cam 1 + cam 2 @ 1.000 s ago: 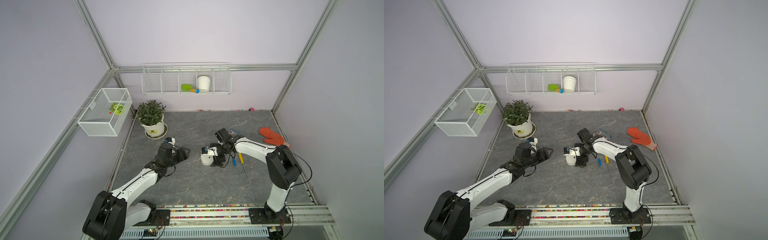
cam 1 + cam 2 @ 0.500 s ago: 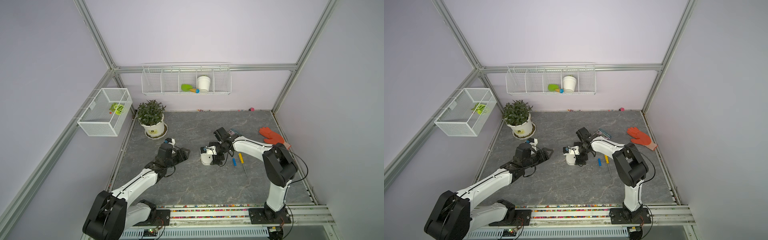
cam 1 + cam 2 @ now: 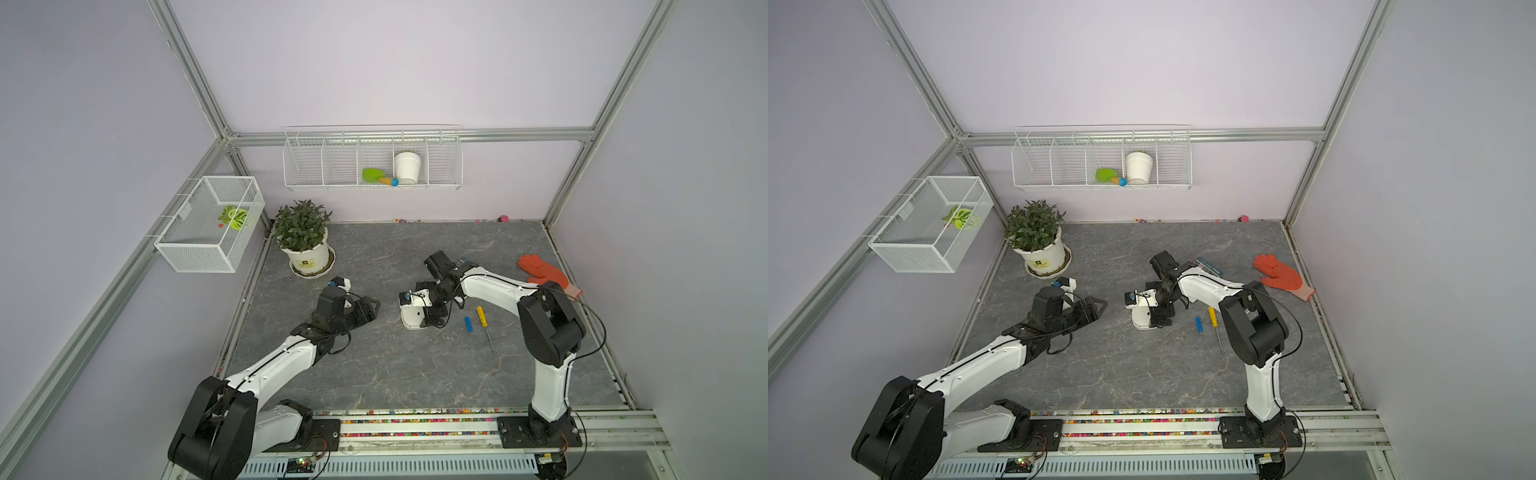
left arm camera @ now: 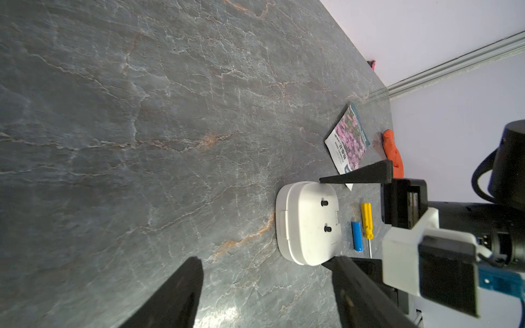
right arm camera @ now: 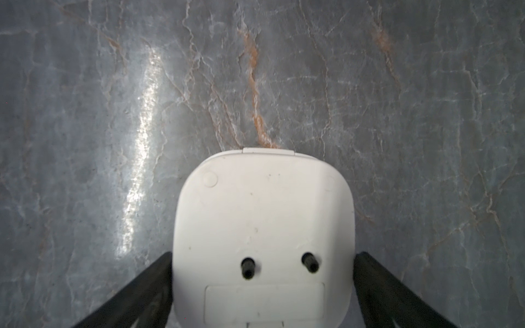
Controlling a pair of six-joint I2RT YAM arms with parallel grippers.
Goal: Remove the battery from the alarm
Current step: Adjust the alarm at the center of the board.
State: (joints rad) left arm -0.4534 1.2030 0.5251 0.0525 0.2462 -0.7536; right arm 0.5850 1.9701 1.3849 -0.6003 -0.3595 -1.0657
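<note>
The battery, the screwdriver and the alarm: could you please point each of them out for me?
battery (image 3: 468, 324): in a top view, middle of the blue cell.
screwdriver (image 3: 481, 315): in a top view, on its yellow handle.
alarm (image 5: 264, 210): right wrist view, middle of its white back.

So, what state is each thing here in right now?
alarm: lying back up on the table
battery: out of the alarm, lying loose beside the screwdriver
screwdriver: lying flat, untouched
right gripper: open, fingers straddling the alarm
left gripper: open, empty, apart from the alarm
potted plant: upright
orange glove: lying flat
</note>
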